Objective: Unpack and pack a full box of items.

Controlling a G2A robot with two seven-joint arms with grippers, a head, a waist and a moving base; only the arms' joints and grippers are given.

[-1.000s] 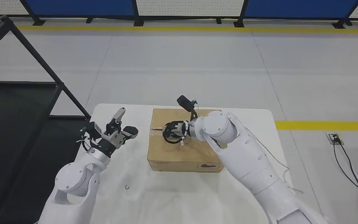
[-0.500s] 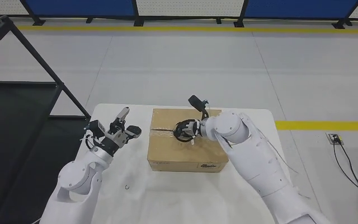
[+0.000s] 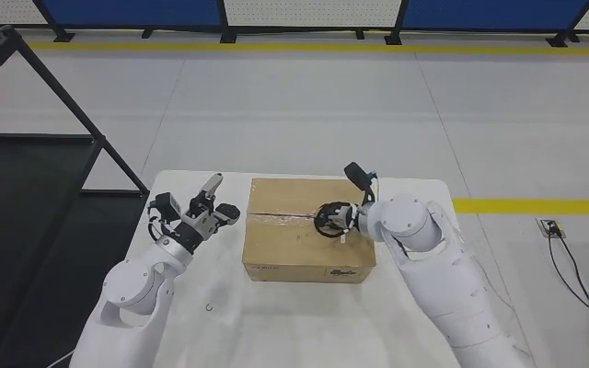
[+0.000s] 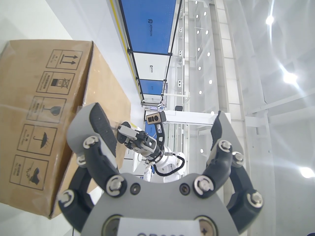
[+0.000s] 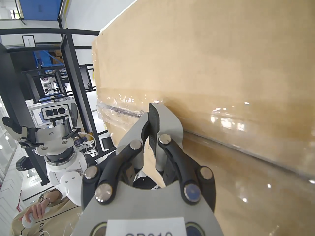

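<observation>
Top view: brown taped cardboard box (image 3: 304,241) sits closed on the white table (image 3: 276,317); right gripper (image 3: 323,224) at its top seam, fingers pinched together; left gripper (image 3: 224,195) just beside the box, spread wide.

Floor: pale grey floor (image 3: 304,101), glossy.
Markings: yellow line (image 3: 276,46) along the far barrier; second yellow strip (image 3: 525,205) at the right side.
Barrier: blue panels (image 3: 129,11) in black frames, with a white perforated panel (image 3: 313,9) between them.
Left side: black metal frame (image 3: 64,101) standing over a dark floor area (image 3: 37,212).
Furniture: table (image 3: 294,322), white top.
Power: floor socket (image 3: 549,227) at the right, with a cable trailing from it.
Light: round ceiling lamps (image 4: 269,20), bright, with glare streaks.
</observation>
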